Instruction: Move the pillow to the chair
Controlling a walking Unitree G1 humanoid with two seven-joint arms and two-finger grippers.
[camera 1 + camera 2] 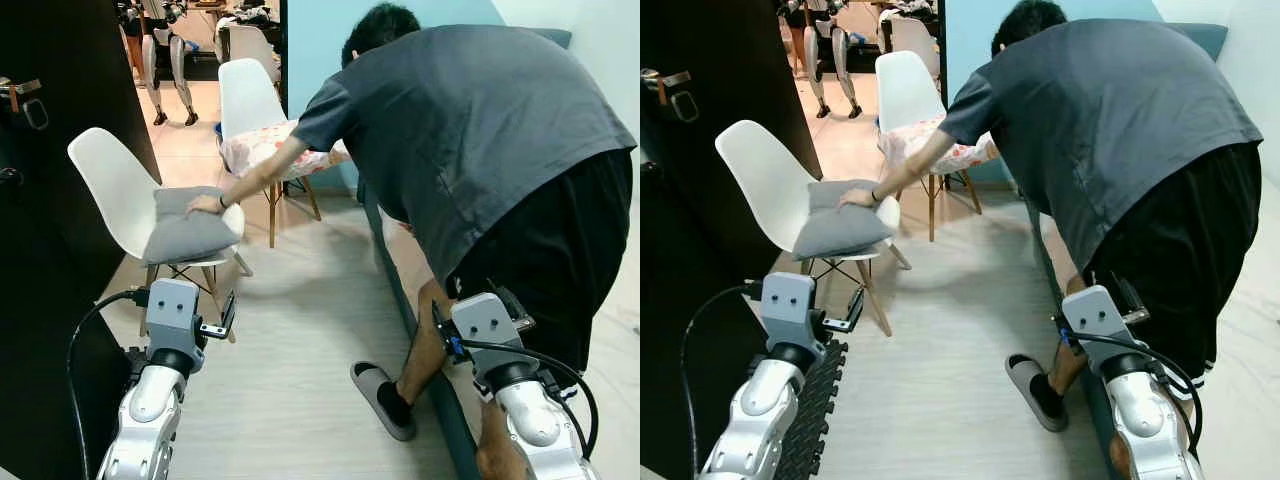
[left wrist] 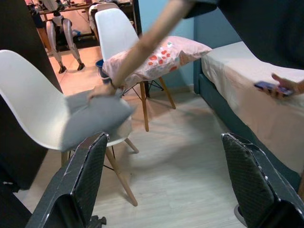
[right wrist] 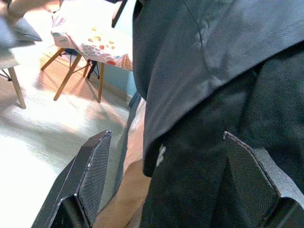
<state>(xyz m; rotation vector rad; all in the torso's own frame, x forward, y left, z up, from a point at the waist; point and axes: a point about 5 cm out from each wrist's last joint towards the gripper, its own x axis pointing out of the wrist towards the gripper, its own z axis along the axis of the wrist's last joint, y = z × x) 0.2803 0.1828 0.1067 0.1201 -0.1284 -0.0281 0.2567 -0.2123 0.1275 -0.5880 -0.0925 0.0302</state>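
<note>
A person in a dark grey shirt (image 1: 470, 120) bends over at right, hand (image 1: 203, 204) on the soft grey square pillow (image 1: 188, 225) lying on the near white moulded chair (image 1: 115, 190), its corner overhanging the seat edge. Pale wood floor (image 1: 300, 330) lies open between. Left pincer (image 2: 166, 180) and right pincer (image 3: 166, 180) gape wide, empty.

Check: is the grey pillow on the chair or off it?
On it: the grey pillow lies on the white chair seat, a person's hand on top.
</note>
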